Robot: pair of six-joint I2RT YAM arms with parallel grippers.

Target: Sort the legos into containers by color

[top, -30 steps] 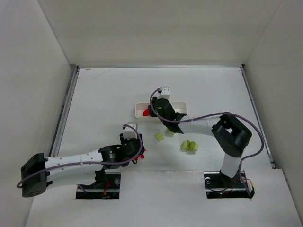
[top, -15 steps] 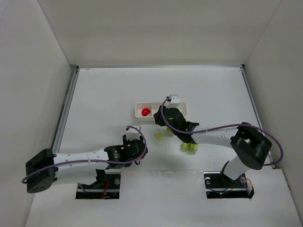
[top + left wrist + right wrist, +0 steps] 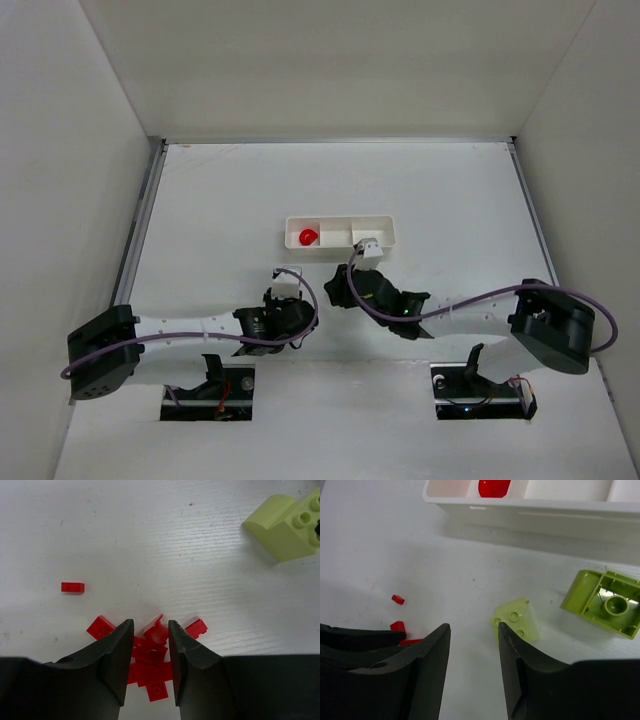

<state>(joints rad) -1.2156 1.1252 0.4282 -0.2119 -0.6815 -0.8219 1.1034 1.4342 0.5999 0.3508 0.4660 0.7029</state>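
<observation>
The white tray (image 3: 375, 226) lies mid-table, and one red lego (image 3: 308, 237) rests in its left container. My left gripper (image 3: 147, 625) is down over a pile of red legos (image 3: 150, 655). Its jaws stand narrowly apart astride a curved red lego (image 3: 156, 630). A lone red lego (image 3: 72, 586) lies apart to the left. My right gripper (image 3: 473, 630) hangs open and empty over bare table. A yellow-green lego (image 3: 516, 621) lies by its right fingertip. An overturned yellow-green lego (image 3: 602, 602) lies further right, in front of the tray (image 3: 530, 510).
The two grippers, left gripper (image 3: 288, 318) and right gripper (image 3: 342, 290), work close together at the near middle of the table. White walls enclose the table on three sides. Purple cables loop over both arms.
My right gripper has drawn back from the tray toward the near edge and opened, leaving the red lego in the left container. My left gripper's jaws have narrowed over the red pile.
</observation>
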